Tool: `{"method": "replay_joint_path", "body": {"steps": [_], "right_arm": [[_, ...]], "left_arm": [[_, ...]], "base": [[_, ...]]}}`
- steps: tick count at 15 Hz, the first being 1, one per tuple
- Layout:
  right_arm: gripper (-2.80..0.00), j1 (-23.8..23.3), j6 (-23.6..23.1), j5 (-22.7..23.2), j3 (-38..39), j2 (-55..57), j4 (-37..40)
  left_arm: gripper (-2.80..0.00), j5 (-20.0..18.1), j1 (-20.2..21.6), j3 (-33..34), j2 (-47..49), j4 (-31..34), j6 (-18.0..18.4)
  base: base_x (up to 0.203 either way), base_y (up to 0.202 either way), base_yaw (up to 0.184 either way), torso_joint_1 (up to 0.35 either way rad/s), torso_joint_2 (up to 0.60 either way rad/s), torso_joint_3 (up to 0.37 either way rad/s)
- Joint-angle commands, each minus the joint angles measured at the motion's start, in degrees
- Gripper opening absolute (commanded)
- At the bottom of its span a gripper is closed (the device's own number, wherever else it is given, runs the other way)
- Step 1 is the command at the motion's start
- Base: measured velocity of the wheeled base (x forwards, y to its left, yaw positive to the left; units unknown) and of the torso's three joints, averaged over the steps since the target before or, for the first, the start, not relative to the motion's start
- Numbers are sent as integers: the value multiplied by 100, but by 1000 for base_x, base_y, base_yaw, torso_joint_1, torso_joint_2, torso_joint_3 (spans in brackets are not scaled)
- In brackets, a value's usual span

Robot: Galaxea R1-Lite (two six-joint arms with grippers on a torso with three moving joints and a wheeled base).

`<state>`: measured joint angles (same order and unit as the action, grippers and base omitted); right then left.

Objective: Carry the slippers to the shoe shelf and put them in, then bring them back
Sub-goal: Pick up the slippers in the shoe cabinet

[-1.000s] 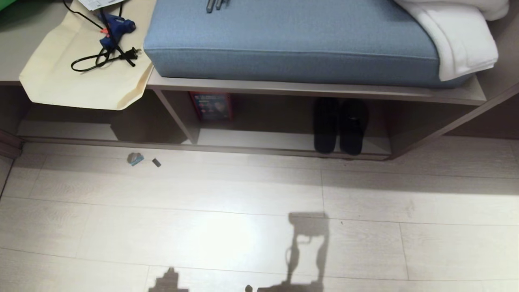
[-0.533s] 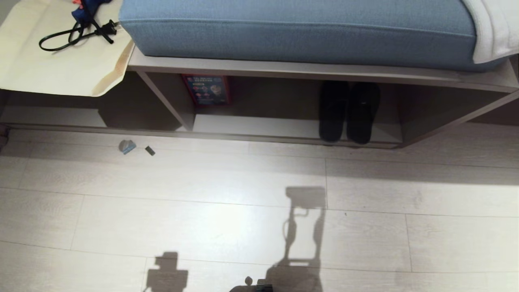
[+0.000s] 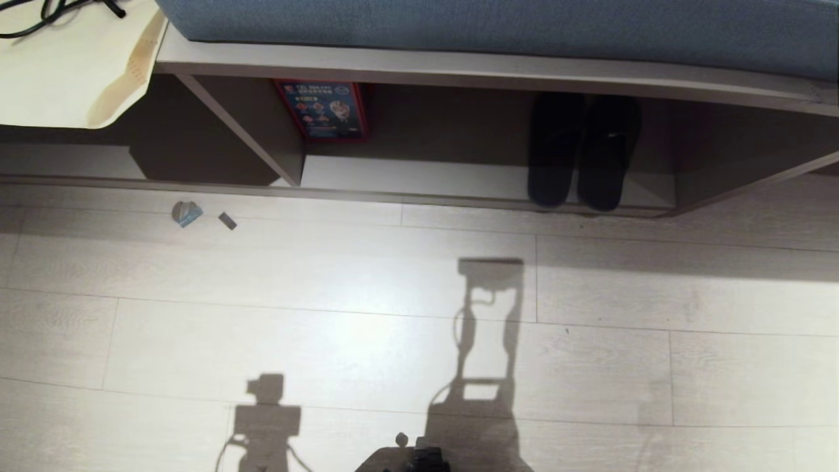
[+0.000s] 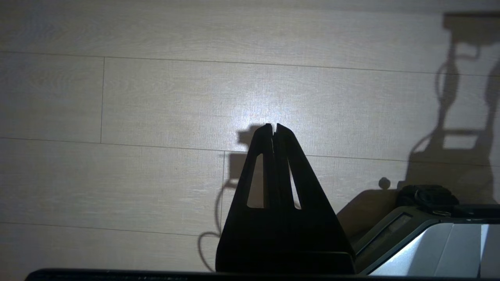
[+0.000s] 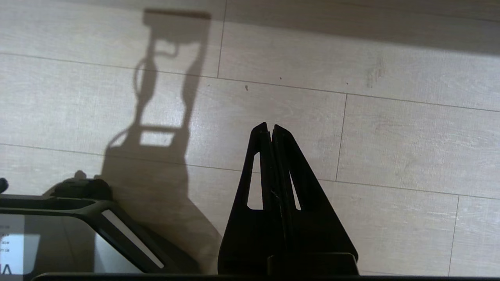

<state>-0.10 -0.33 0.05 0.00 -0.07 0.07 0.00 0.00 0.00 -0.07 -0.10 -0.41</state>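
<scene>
Two dark slippers (image 3: pixel 580 154) lie side by side inside the shoe shelf (image 3: pixel 459 177), at the right end of its wide cubby, heels near the front edge of the pale base board. Neither arm shows in the head view. My left gripper (image 4: pixel 272 125) hangs over bare floor planks, shut and holding nothing. My right gripper (image 5: pixel 270 126) is likewise shut and holding nothing above the floor, well short of the shelf.
A blue cushion (image 3: pixel 498 26) lies on top of the shelf, a cream paper bag (image 3: pixel 59 72) hanging over its left end. A red-and-blue box (image 3: pixel 321 108) stands in the cubby by the divider. Small bits of litter (image 3: pixel 187 213) lie on the floor. My base (image 3: pixel 413 459) shows at the bottom edge.
The whole head view has tilted downward: the shelf and cushion slid up the picture and more floor shows. The slippers stay in the cubby. Both grippers remain shut.
</scene>
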Motion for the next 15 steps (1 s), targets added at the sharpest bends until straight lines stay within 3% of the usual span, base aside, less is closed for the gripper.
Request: {"method": "replay_joint_path", "body": {"steps": [1,15], "right_arm": [[-280,1,-2,4,0,7,1],[-280,1,18,-5,0,7,1]], "left_arm": [[-280,0,0,0,-1,1,-2],[-280,0,0,0,-1,1,-2]], "base": [[0,0,0,-1,3,-194],[0,0,0,2,3,-197]]}}
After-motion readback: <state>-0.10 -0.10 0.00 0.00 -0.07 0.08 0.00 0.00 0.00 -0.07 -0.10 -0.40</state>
